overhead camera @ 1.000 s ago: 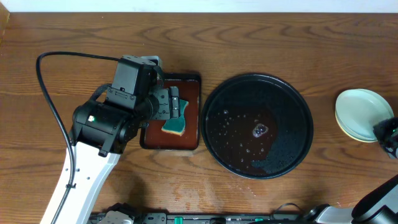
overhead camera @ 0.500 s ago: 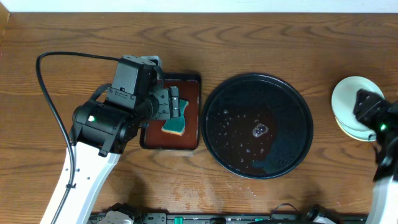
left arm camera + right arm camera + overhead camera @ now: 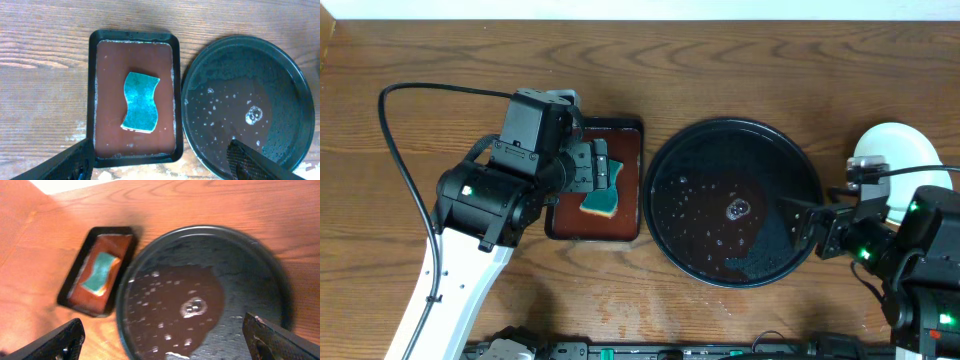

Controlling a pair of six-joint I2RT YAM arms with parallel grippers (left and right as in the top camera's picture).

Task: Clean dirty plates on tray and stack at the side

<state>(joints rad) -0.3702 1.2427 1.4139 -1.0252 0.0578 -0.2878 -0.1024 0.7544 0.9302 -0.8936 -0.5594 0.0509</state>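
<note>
The wooden table (image 3: pixel 450 50) is carrying everything. The tray (image 3: pixel 775 155), round, black and glossy, is sitting right of centre, and a reddish-brown puddle (image 3: pixel 715 200) dotted with small bubbles is pooling across its middle. No plate is lying on it.

The left arm is reaching in from the lower left, its black cable (image 3: pixel 388 120) looping over the wood beside it. The left gripper (image 3: pixel 160 146) is hovering over the rectangular dark-brown tray (image 3: pixel 628 140), with its fingers (image 3: pixel 75 162) spread wide and gripping nothing. The right arm is coming in from the lower right corner. The right gripper (image 3: pixel 164 320) is hanging over the right part of the round tray, its fingers (image 3: pixel 65 340) standing far apart at the two corners of the wrist view, with nothing between them.

The rectangular tray is lying just beside the round one, on its left, and a thin film of brown liquid is covering its floor.

The plates (image 3: pixel 892 145) are sitting stacked on the wood at the table's right edge, off the tray, with the right arm partly hiding them; the top one is showing white.

The teal sponge (image 3: pixel 141 101) is lying flat in the brown tray, apart from both grippers.
</note>
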